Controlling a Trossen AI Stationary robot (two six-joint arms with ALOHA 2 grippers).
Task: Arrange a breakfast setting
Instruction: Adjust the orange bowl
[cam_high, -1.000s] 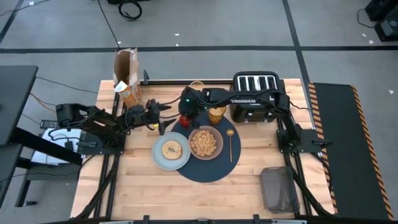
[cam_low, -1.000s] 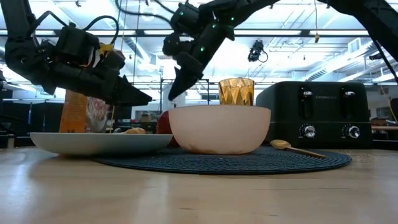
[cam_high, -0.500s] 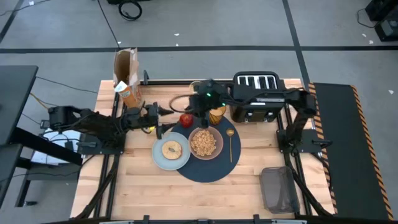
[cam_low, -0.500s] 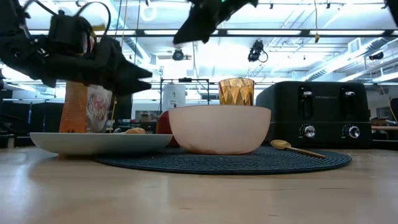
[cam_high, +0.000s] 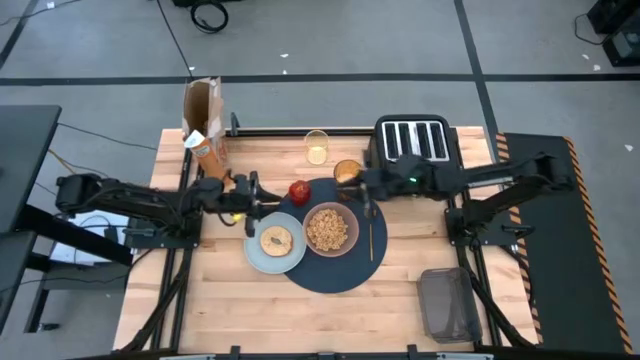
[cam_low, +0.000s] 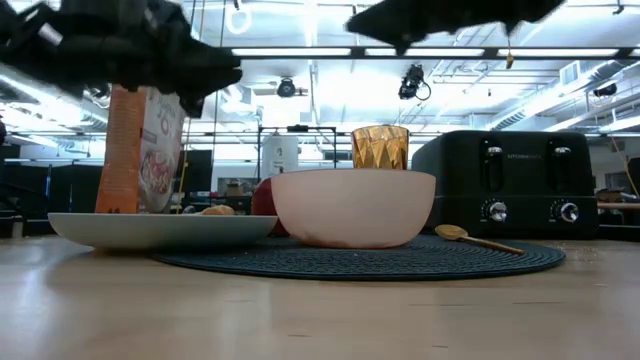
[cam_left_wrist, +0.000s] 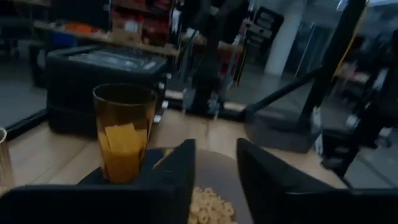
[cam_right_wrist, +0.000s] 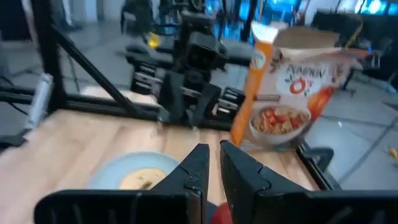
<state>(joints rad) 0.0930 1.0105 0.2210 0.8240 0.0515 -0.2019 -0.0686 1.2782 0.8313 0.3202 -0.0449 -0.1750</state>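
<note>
The round navy placemat lies mid-table. On it rest the pinkish bowl of cereal, the gold spoon, the red apple and the amber tumbler. The pale plate overlaps its left edge and carries the bagel. My left gripper hovers level above the plate's far edge, its fingers apart and empty. My right gripper hangs level above the tumbler and the spoon's far end, fingers almost together, holding nothing.
The black toaster stands at the far right and the orange cereal box at the far left. A small glass sits at the far edge. A grey container lies near right. Bare wood shows along the near edge.
My right gripper has drawn away from the apple toward the table's right edge, risen, and tipped from pointing down to level. My left gripper has shifted slightly toward the near edge, risen, and levelled out. The apple and dishes have stayed put.
</note>
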